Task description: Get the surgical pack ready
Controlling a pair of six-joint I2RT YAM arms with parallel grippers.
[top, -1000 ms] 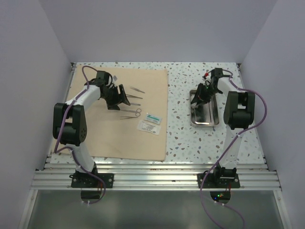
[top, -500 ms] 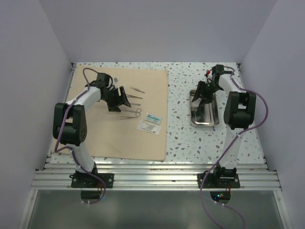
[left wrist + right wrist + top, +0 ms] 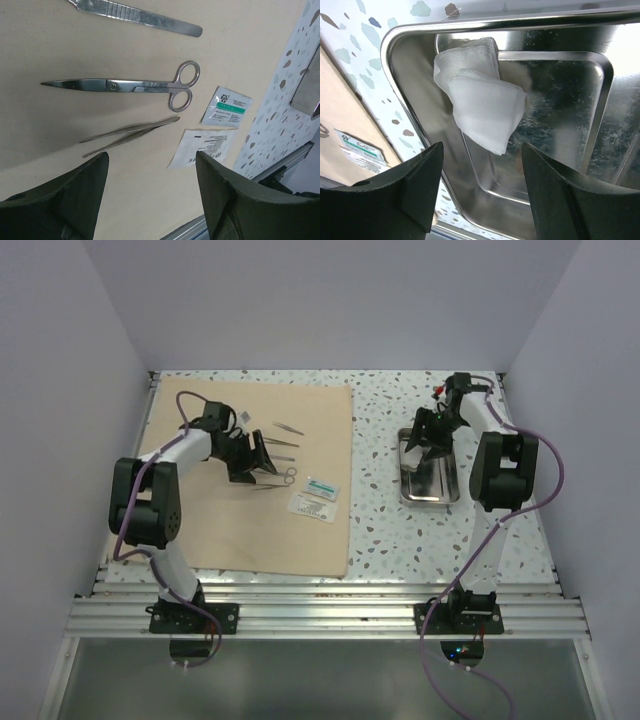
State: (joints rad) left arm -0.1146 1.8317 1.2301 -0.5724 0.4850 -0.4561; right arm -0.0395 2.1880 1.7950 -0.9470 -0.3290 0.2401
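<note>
Evidently the right jaws hang wide and empty over gauze (image 3: 480, 107) in the tray (image 3: 560, 100), set there for wrapping. Left jaws gape empty above tweezers (image 3: 132, 132), probably next.

we see a large tan cloth (image 3: 250, 530) spread flat on the tabletop (image 3: 380, 440). three thin steel instruments lie on it, apart from one another, just beyond the left fingers (image 3: 65, 195): tweezers (image 3: 130, 132) nearest, shut scissors (image 3: 130, 86) past them, a flat handle (image 3: 140, 17) farthest. a green-printed packet (image 3: 227, 105) and a white packet (image 3: 202, 147) lie flat beyond one finger. off the cloth, below the right fingers (image 3: 400, 195), sits a shiny rectangular steel tray (image 3: 395, 45). folded white gauze pads (image 3: 480, 105) lie in one corner of it, clear of both fingers.
</note>
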